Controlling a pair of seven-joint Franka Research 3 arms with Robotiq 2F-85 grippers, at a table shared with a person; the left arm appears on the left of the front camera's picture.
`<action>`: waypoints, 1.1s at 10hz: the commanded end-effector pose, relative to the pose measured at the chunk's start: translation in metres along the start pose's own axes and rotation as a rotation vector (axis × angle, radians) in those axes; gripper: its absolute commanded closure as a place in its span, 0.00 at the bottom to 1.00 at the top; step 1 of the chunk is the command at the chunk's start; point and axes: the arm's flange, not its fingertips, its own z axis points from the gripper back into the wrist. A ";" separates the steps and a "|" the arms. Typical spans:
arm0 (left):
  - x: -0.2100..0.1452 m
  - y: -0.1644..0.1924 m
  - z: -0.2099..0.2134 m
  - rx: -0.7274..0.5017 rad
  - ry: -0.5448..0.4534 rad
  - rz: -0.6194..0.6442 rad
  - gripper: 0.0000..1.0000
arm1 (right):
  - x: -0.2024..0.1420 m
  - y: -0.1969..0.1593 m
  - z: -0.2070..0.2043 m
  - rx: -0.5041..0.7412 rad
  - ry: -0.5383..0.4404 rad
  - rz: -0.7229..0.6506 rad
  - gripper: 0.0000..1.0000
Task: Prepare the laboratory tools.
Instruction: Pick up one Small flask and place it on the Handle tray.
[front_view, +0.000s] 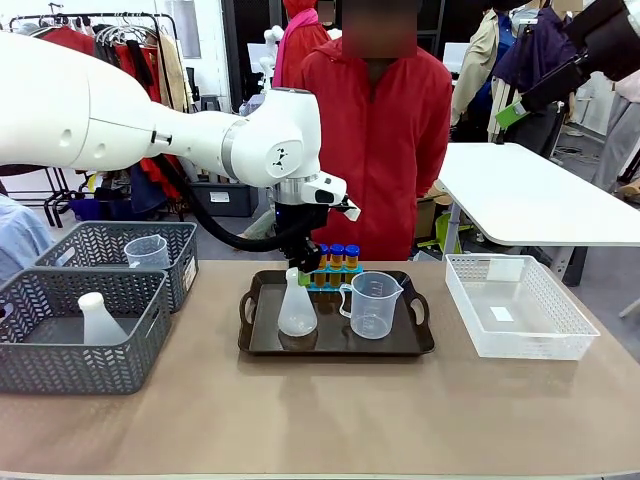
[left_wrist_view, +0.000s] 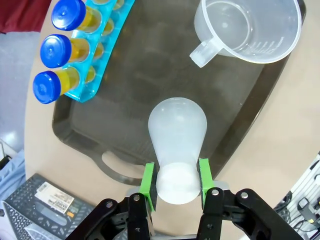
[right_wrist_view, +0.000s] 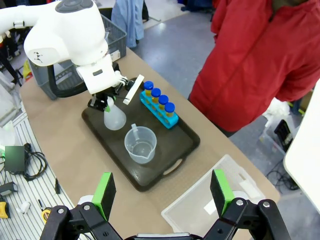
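A translucent white conical flask stands upright on the left part of a dark tray. My left gripper reaches down over it, green pads shut on the flask's neck. The clear handled beaker stands on the tray to the flask's right. At the tray's far edge a blue rack holds several orange blue-capped tubes. My right gripper hangs open high above the table.
Two grey baskets sit at the left: the near one holds another flask, the far one another beaker. A white basket stands right of the tray. A person in red stands across the table.
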 end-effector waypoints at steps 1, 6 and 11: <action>-0.005 0.000 0.000 -0.017 -0.018 0.006 0.85 | 0.000 -0.001 0.001 0.010 -0.010 0.003 0.00; -0.007 0.003 0.004 -0.011 -0.021 0.020 0.00 | 0.000 -0.001 0.001 0.010 -0.010 0.003 0.00; -0.019 0.008 0.025 -0.023 -0.018 0.070 0.00 | 0.000 -0.001 0.001 0.010 -0.010 0.003 0.00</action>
